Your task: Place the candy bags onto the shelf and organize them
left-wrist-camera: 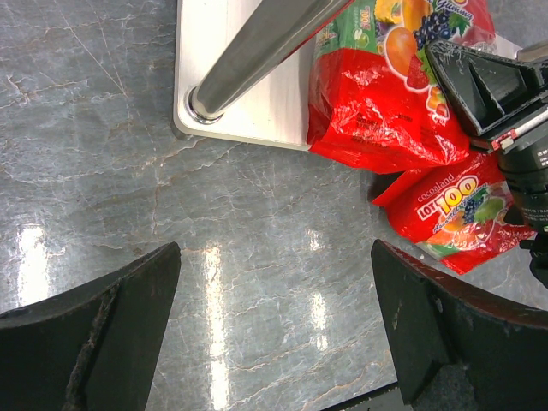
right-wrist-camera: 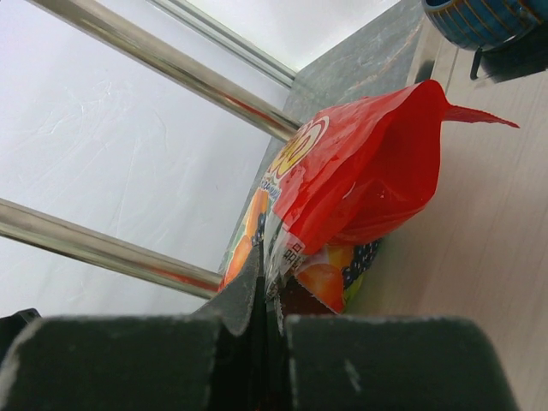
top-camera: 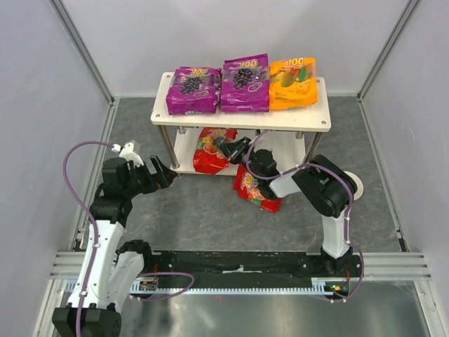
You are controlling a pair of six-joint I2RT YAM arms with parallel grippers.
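Right end effector (top-camera: 228, 147) clamped a red bag (top-camera: 207, 158) onto the shelf (top-camera: 238, 119); left end effector (top-camera: 163, 172) gaped open. Next: release, fetch 6-o'clock bag (top-camera: 256, 196).

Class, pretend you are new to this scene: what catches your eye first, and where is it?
First, the bright row on the shelf's top board: two purple bags and an orange-yellow bag side by side. Below, the right gripper is shut on a red bag on the lower board, with a second red bag on the grey table in front. The left gripper hangs open over the table.
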